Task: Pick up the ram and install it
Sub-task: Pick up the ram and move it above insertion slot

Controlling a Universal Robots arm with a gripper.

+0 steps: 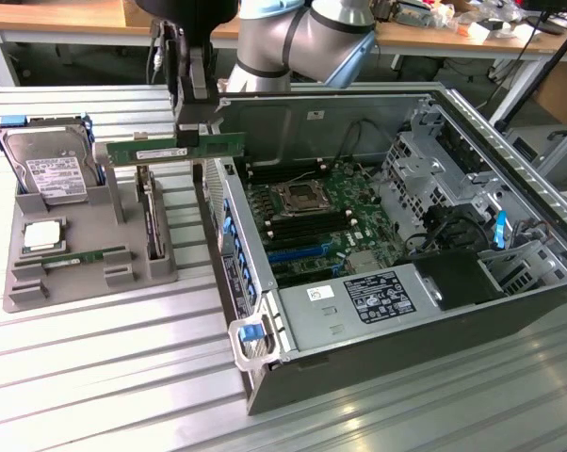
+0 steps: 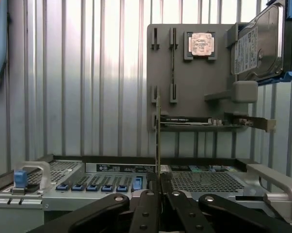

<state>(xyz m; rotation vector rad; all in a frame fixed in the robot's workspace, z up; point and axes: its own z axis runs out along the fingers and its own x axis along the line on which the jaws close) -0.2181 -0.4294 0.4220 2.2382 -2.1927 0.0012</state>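
Ribbed steel bench (image 1: 95,377) below; gripper (image 1: 193,128) pinches the ram (image 1: 161,149) aloft between tray (image 1: 86,282) and open case (image 1: 293,122); carrying step, seemingly; seating it should demand squaring over a free motherboard (image 1: 359,226) slot.

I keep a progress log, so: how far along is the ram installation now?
Done: the ram is up off the grey tray, where a second stick lies. In hand: the pincer is shut on the ram, holding it in the air beside the open case. Left: it is not in the motherboard slots yet.
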